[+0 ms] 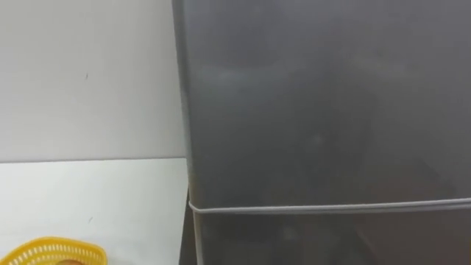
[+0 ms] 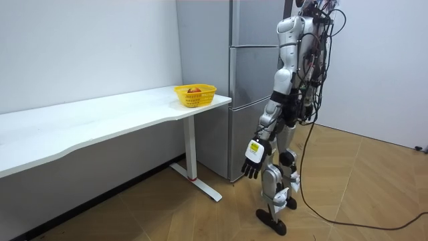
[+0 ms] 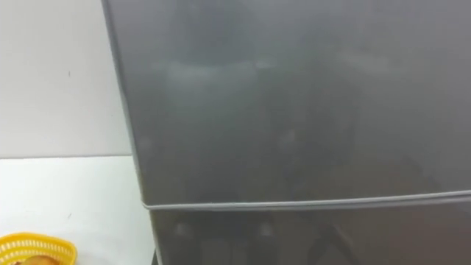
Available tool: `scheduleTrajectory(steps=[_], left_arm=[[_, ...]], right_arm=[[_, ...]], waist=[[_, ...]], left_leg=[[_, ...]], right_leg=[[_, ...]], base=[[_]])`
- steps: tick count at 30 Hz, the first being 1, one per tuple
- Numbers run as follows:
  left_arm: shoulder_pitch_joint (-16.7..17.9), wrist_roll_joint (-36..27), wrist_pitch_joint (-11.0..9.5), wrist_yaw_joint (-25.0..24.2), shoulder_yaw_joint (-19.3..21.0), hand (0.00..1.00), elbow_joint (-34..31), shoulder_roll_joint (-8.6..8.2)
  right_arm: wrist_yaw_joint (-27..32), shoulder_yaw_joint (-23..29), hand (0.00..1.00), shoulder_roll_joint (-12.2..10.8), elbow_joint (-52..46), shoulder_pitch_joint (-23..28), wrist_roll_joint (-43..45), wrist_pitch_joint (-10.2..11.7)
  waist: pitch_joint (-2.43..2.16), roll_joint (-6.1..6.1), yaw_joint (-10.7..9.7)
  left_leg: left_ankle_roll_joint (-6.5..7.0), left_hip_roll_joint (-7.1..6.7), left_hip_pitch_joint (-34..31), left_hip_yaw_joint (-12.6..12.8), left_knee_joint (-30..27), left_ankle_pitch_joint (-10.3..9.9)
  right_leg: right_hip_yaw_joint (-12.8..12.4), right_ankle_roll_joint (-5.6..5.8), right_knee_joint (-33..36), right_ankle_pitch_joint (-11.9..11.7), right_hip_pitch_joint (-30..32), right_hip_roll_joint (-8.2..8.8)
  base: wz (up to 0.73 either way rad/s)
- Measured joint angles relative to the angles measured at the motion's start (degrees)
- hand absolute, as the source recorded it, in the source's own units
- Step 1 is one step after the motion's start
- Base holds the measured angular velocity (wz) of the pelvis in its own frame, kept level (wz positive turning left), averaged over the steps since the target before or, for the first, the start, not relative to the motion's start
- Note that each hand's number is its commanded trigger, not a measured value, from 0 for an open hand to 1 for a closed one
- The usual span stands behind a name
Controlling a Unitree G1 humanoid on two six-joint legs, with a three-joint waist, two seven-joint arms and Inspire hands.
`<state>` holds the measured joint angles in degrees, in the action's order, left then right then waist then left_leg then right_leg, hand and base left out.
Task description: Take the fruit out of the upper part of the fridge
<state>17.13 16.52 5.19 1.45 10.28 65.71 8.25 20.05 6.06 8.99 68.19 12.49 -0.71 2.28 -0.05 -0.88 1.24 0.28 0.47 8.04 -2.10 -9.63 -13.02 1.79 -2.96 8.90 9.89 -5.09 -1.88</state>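
The grey fridge's upper door (image 1: 324,103) is closed and stands close in front of me. A pale seam (image 1: 331,207) divides it from the closed lower door (image 1: 331,239). In the room view I stand upright facing the fridge (image 2: 254,73), a short step from its front. My left hand (image 2: 253,159) hangs down beside my thigh with relaxed fingers and holds nothing. Whatever the fridge contains is hidden behind the doors.
A white table (image 2: 100,120) runs along the wall to my left, its end beside the fridge. Near that end sits a yellow mesh basket (image 2: 195,95) with something red and orange inside. Bare wooden floor (image 2: 361,187) lies behind me.
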Motion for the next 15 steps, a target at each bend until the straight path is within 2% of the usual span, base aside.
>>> scheduleTrajectory(steps=[3,6,10,15], left_arm=[[0.0,0.6,1.4,-0.5,0.0,0.00,0.0,-0.32],[0.0,1.2,2.9,-0.5,0.0,0.00,0.0,-0.91],[-0.6,1.2,4.9,-0.5,-1.6,0.00,0.0,-1.01],[-1.4,1.8,5.8,-0.6,-2.3,0.00,-0.1,-1.17]], right_arm=[[-4.3,-1.5,0.00,-0.1,2.8,-0.1,1.4,-1.5],[-8.4,-3.0,0.00,-0.2,3.9,-0.2,4.4,-4.2],[-11.8,-4.9,0.00,-0.2,4.9,-1.8,9.3,-7.5],[-14.2,-4.9,0.00,-0.3,5.3,-3.5,12.3,-9.2]], waist=[[0.02,0.06,0.3],[0.04,0.17,0.5],[0.07,0.60,0.8],[0.05,0.93,0.6]], left_leg=[[0.01,-0.23,0.0,-0.4,0.0,0.0],[0.03,-0.54,0.2,-0.5,-0.2,0.0],[0.36,-0.65,0.1,-0.5,-0.4,-0.2],[0.77,-0.80,0.1,-0.8,-0.3,-0.5]], right_leg=[[0.4,0.18,-0.1,0.1,-0.3,0.24],[1.4,0.43,0.0,0.5,-0.9,0.75],[1.6,0.59,0.5,0.8,-0.8,0.88],[1.8,0.74,1.1,1.2,-0.5,0.88]], base=[[0.09],[0.17],[0.04],[0.02]])
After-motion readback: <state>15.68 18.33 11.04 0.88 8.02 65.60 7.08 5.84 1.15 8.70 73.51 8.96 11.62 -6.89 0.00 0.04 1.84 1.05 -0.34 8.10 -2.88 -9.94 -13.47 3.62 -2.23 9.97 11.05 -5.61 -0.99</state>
